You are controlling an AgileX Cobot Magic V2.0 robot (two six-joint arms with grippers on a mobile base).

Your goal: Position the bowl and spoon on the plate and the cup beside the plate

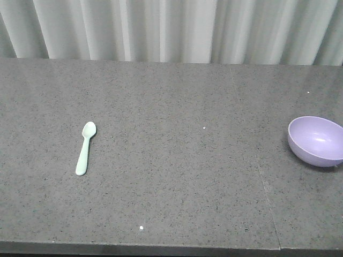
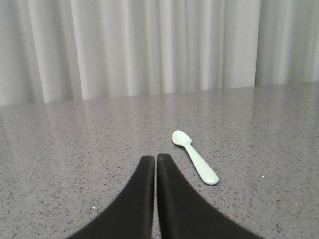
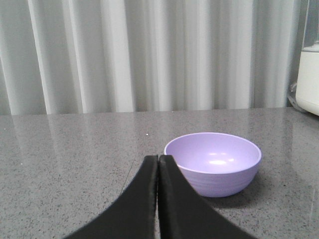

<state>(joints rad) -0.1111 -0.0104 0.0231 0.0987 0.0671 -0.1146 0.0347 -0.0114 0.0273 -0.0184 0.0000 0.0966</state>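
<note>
The mint-green spoon point(image 1: 85, 148) lies flat on the grey stone table at the left, head pointing away; the left wrist view shows the spoon point(image 2: 195, 157) just ahead and right of my left gripper point(image 2: 155, 158), which is shut and empty. The lavender bowl point(image 1: 316, 141) sits upright at the table's right edge. From the right wrist, the bowl point(image 3: 213, 162) stands just ahead and right of my right gripper point(image 3: 158, 158), shut with nothing in it. The plate and the cup are out of view. Neither gripper shows in the front view.
A pale curtain point(image 1: 171, 29) hangs behind the table's far edge. A seam point(image 1: 266, 193) runs through the tabletop near the bowl. A white appliance point(image 3: 309, 79) stands at the far right in the right wrist view.
</note>
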